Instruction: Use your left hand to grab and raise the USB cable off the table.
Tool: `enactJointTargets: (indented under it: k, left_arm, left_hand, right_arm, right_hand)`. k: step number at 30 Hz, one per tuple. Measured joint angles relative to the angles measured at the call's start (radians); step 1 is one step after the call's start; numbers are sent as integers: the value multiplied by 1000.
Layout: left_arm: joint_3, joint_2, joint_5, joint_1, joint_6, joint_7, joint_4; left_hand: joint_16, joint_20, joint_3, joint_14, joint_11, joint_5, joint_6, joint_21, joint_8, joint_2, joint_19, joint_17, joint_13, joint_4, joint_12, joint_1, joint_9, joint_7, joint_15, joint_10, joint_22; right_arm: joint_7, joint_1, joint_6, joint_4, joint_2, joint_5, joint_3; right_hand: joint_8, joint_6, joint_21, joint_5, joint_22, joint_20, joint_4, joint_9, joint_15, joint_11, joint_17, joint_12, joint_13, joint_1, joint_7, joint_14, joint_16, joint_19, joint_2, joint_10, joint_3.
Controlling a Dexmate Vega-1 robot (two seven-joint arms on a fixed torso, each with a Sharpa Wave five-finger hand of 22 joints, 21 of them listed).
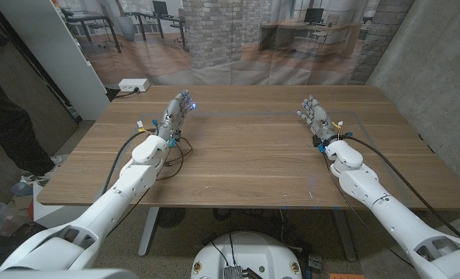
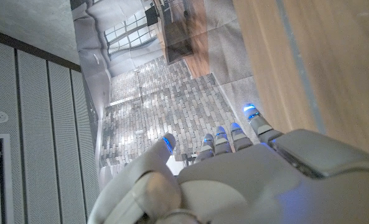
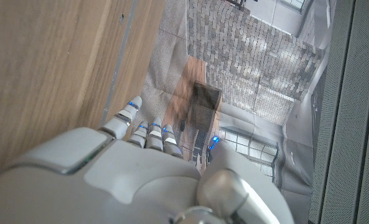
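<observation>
No USB cable is visible on the table (image 1: pixel 245 155). The left hand (image 1: pixel 175 115), upper left, holds nothing, its fingers apart; it should locate the cable first.

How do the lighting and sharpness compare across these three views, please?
Head view: even, soft light, the wooden table sharp, a blue glow on the left hand. Left wrist view: the hand close and soft-focused, its blue-lit fingertips bright. Right wrist view: the right hand equally blurred, the brick backdrop clearer.
</observation>
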Motion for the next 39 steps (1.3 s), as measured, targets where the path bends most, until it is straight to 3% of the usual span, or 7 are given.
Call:
enactJointTargets:
  k: [3,10,11,16,18,24,39]
  left_arm:
    - [-67,-48,105,-63,-46,-156,88]
    - [-171,-121,105,-129,-46,-156,245]
    - [-186,-131,229,-134,-55,-323,260]
    - [-248,-172,269,-144,-54,-350,283]
    - [-265,-185,328,-144,-39,-376,282]
    - [-315,-224,399,-125,-5,-388,236]
    - [-374,-263,539,-39,103,-370,13]
  left_hand:
    - [0,0,0,0,0,0,0,0,0,0,0,0,0,0,0,0,0,0,0,0,0]
    - [0,0,4,0,-3,0,0,0,0,0,0,0,0,-4,0,0,0,0,0,-3,0]
    - [0,0,4,0,-3,0,0,0,0,0,0,0,0,-4,0,0,0,0,0,-3,0]
    - [0,0,4,0,-3,0,0,0,0,0,0,0,0,-4,0,0,0,0,0,-3,0]
    - [0,0,4,0,-3,0,0,0,0,0,0,0,0,-4,0,0,0,0,0,-3,0]
    - [0,0,4,0,-3,0,0,0,4,0,0,0,0,-4,0,0,0,0,0,-3,0]
    - [0,11,12,0,-3,0,0,0,4,0,1,0,0,-12,4,0,0,0,0,-3,-3]
  right_arm:
    - [13,-15,-22,-20,62,-68,66]
    - [92,-16,-58,-21,70,-258,75]
    - [110,-19,-61,-26,262,-296,243]
    - [176,-14,-67,-18,318,-416,294]
    - [199,-6,-69,-11,394,-450,374]
    - [273,-3,-74,-11,471,-536,465]
    - [402,-2,-81,-30,566,-630,608]
  right_hand:
    - [0,0,0,0,0,0,0,0,0,0,0,0,0,1,0,0,0,0,-1,0,0]
    - [0,0,0,0,0,0,0,0,0,0,0,0,0,-2,0,0,0,0,2,0,0]
    - [0,0,0,0,0,0,0,0,0,0,0,0,0,-2,0,0,0,0,2,0,0]
    - [0,0,0,0,0,0,0,0,0,0,0,0,0,-2,0,0,0,0,2,0,0]
    - [0,0,0,0,0,0,0,0,0,0,0,0,0,-2,0,0,0,0,2,0,0]
    - [0,0,0,0,0,0,0,0,0,0,0,0,0,-2,0,0,0,0,2,0,0]
    - [0,0,0,0,0,0,0,0,0,-1,0,0,0,-2,0,0,0,0,2,0,0]
